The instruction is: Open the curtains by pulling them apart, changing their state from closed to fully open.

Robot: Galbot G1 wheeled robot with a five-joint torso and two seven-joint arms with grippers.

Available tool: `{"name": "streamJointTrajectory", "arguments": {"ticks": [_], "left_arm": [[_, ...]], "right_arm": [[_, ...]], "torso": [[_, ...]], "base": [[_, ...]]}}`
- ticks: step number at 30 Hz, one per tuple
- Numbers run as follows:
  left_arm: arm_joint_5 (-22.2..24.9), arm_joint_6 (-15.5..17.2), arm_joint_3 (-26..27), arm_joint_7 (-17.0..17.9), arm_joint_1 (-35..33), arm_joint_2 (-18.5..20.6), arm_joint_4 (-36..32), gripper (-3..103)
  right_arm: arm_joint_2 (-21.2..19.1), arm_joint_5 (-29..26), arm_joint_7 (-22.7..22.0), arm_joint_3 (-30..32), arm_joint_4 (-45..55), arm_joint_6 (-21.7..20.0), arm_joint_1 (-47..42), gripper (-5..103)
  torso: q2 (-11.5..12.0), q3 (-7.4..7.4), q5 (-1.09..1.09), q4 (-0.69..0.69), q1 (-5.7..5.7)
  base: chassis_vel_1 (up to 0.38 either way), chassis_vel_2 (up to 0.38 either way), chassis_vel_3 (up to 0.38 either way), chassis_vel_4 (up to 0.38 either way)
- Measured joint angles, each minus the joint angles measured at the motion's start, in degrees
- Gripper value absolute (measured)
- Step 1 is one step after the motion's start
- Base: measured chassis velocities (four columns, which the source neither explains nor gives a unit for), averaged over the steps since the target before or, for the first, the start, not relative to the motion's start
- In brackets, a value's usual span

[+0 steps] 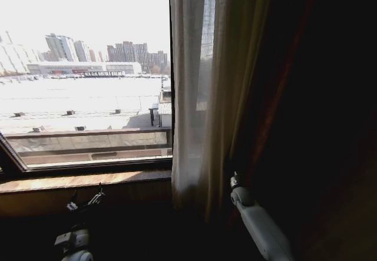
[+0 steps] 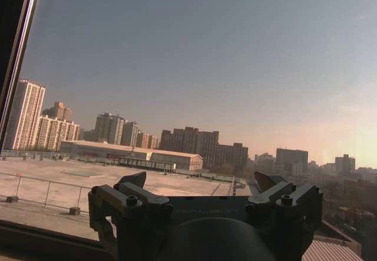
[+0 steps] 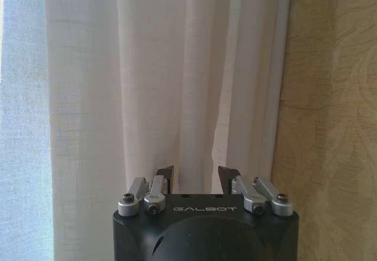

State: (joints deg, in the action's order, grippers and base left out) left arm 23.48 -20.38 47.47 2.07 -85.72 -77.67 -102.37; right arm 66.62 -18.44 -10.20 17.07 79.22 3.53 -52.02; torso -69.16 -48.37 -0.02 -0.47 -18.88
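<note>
A sheer white curtain [image 1: 194, 96] hangs gathered in narrow pleats at the middle of the window, with bare glass to its left. My right gripper [image 1: 235, 179] is low against the curtain's right side. In the right wrist view the right gripper [image 3: 197, 177] is open, its dark fingertips [image 3: 166, 175] just short of the pleated curtain [image 3: 147, 84], with no fold pinched between them. My left gripper [image 1: 88, 202] is low by the window sill. The left wrist view shows the left gripper [image 2: 200, 184] open and facing bare glass and the city outside.
A wooden sill [image 1: 82, 181] runs under the glass, and a black frame bar [image 1: 171, 66] stands at the curtain's left edge. A heavy patterned tan drape [image 3: 330, 96] hangs right of the sheer panel and looks dark in the head view [image 1: 306, 96].
</note>
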Motion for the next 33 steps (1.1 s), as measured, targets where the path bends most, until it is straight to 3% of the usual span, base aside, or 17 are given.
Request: {"name": "streamJointTrajectory", "arguments": {"ticks": [1, 3, 7, 12, 14, 16, 33], "left_arm": [[0.00, 0.00, -0.01, 0.00, 0.00, 0.00, 0.00, 100], [0.00, 0.00, -0.01, 0.00, 0.00, 0.00, 0.00, 100], [0.00, 0.00, 0.00, 0.00, 0.00, 0.00, 0.00, 100], [0.00, 0.00, -0.01, 0.00, 0.00, 0.00, 0.00, 100], [0.00, 0.00, -0.01, 0.00, 0.00, 0.00, 0.00, 100], [0.00, 0.00, 0.00, 0.00, 0.00, 0.00, 0.00, 100], [0.00, 0.00, 0.00, 0.00, 0.00, 0.00, 0.00, 100]], "right_arm": [[-0.31, -0.25, 0.69, 0.52, 1.09, -0.01, -1.01, 51], [-0.65, -0.52, 1.53, 1.07, 2.16, 0.14, -2.10, 51], [-1.15, 0.96, 4.92, 2.67, 4.51, 1.44, -4.82, 73], [-1.03, 1.73, 5.63, 2.73, 5.55, 2.41, -5.78, 83], [-0.83, 2.11, 5.91, 2.72, 5.79, 2.77, -6.00, 94], [-0.78, 2.20, 6.01, 2.67, 5.87, 2.83, -6.05, 97], [-1.09, 1.78, 7.38, 2.39, 5.63, 5.05, -5.95, 100]], "torso": [[0.00, 0.00, 0.00, 0.00, 0.00], [0.00, 0.00, 0.01, -0.01, 0.00], [0.00, 0.00, -0.01, 0.00, 0.00], [0.00, 0.00, 0.01, 0.00, 0.00], [0.00, 0.00, 0.01, 0.00, 0.00], [0.00, 0.00, 0.01, 0.00, 0.00], [0.00, 0.00, 0.00, 0.01, 0.00]], "base": [[0.000, 0.000, 0.000, 0.000], [0.000, 0.000, 0.000, 0.000], [0.000, 0.000, 0.000, 0.000], [0.000, 0.000, 0.000, 0.000], [0.000, 0.000, 0.000, 0.000], [0.029, 0.027, -0.020, -0.013], [0.196, 0.189, -0.186, -0.195]]}}
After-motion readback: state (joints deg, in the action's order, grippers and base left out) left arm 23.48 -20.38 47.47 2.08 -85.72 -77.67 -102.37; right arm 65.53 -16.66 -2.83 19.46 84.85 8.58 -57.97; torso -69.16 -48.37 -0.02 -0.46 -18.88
